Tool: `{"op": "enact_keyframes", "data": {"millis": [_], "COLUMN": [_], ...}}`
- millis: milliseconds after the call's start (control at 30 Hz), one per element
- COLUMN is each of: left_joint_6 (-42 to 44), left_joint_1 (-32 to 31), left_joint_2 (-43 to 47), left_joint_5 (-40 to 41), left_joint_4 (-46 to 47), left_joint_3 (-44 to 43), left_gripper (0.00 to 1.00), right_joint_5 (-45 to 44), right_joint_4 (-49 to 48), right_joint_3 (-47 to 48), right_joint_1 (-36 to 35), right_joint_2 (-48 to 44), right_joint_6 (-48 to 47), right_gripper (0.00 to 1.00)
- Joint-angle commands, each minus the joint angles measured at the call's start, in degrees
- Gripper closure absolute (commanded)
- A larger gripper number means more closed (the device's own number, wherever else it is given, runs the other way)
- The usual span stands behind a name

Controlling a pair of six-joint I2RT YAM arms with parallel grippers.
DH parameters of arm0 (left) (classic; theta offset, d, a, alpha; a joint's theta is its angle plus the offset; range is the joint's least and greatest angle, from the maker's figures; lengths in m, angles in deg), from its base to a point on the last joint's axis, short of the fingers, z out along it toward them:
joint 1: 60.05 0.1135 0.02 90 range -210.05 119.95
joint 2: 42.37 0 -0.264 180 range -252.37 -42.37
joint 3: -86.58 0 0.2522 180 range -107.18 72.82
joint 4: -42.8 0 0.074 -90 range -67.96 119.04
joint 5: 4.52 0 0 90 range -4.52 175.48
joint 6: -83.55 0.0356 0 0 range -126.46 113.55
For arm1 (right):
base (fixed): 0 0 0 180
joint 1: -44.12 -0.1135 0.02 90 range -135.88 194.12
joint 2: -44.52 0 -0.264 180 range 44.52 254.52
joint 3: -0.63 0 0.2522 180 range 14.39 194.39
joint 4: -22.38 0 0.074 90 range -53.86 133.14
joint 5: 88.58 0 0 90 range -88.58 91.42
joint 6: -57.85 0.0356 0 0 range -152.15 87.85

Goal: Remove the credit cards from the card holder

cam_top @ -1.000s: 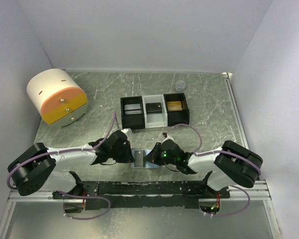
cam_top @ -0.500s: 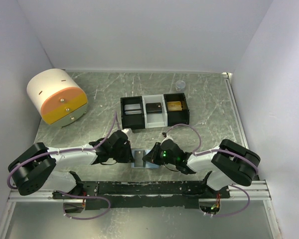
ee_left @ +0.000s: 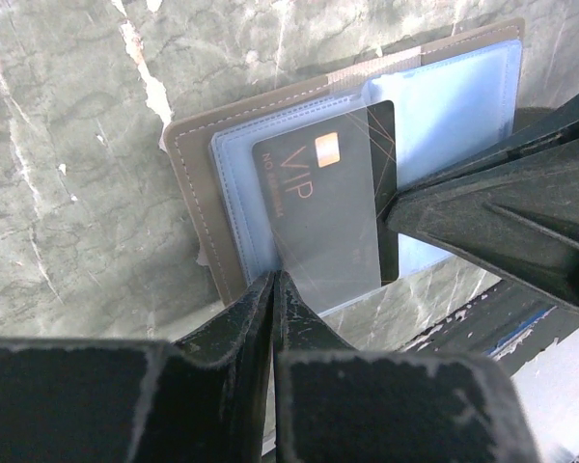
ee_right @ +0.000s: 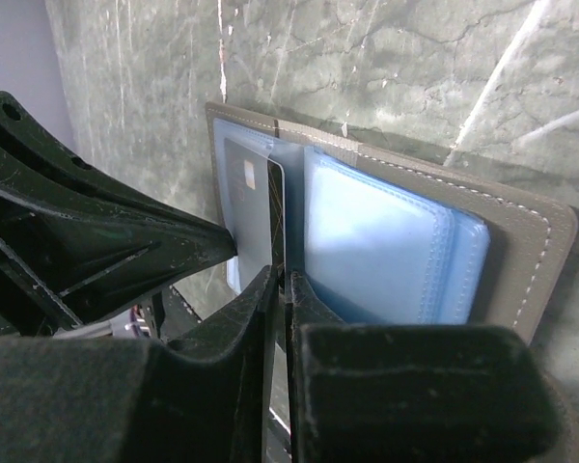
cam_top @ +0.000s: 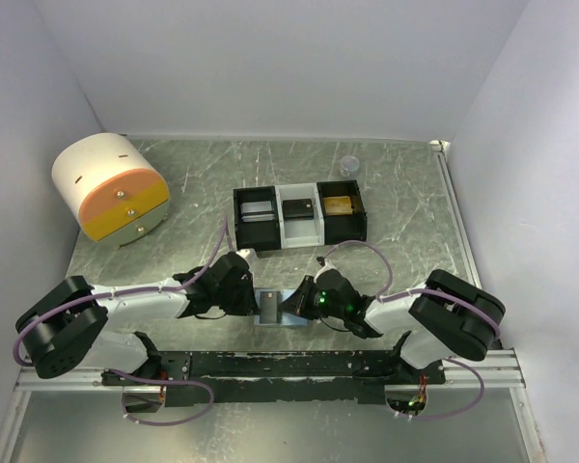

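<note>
The card holder (cam_top: 268, 307) lies open on the table between my two grippers, grey with pale blue lining (ee_left: 198, 183) (ee_right: 531, 251). A black VIP card (ee_left: 318, 212) sticks partly out of its clear sleeve. My left gripper (ee_left: 273, 280) (cam_top: 249, 297) is shut on the near edge of the holder's sleeve. My right gripper (ee_right: 280, 275) (cam_top: 294, 305) is shut on the edge of the black card (ee_right: 277, 212). Its fingers (ee_left: 482, 203) reach the card from the right in the left wrist view.
A black-and-white three-compartment tray (cam_top: 256, 246) stands behind the holder with cards in its compartments. A white and orange drawer unit (cam_top: 111, 188) stands at the far left. A small clear cup (cam_top: 348, 165) sits at the back. A black rail (cam_top: 299, 365) runs along the near edge.
My right gripper has closed slightly. The left gripper and the holder have barely moved.
</note>
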Motion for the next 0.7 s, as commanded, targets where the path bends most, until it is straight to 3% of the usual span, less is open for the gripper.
{"op": "enact_keyframes", "data": {"millis": [0,167,667], "left_joint_6": [1.8,1.4,1.5], "left_joint_1": [-0.3,-0.2,-0.3], "left_joint_2": [-0.1,0.7,2.8], "left_joint_5": [3.6,3.4,3.7], "left_joint_4": [-5.5,-5.0,-5.8], "left_joint_3": [0.0,1.2,0.7], "left_gripper": [0.85,0.86,0.84], "right_joint_5": [0.2,0.0,-2.1], "right_joint_4": [-2.8,-1.4,3.5], "right_joint_3": [-1.4,-1.5,-1.9], "right_joint_1": [0.4,0.5,0.9], "right_joint_2": [0.7,-0.3,-4.0], "right_joint_6": [0.2,-0.1,-1.1], "right_gripper": [0.93,1.00,1.00]}}
